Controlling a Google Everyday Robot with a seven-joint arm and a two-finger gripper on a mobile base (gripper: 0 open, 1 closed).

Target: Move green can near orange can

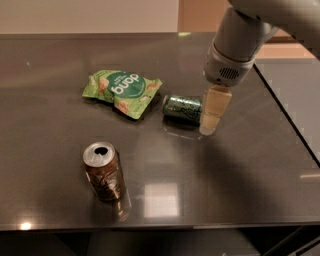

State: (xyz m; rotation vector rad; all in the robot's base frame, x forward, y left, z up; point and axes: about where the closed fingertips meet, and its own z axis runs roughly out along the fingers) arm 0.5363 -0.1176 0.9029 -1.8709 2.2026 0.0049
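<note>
One gripper (open or closed: cannot tell) hangs just beside the sideways green can, likely positioned to grasp it for transfer toward the near orange can.

You are looking at a dark, glossy grey table that is filling nearly the whole view, with the gripper hanging low over its top, right of centre. Behind the gripper, past the table's far edge, a pale cream wall is running across, and a tan panel is taking over to its right. Nearer you than the gripper and a little to its left, a soft square glare is shining on the tabletop. To the gripper's right, a second dark surface is lying beyond a thin dark seam.
</note>
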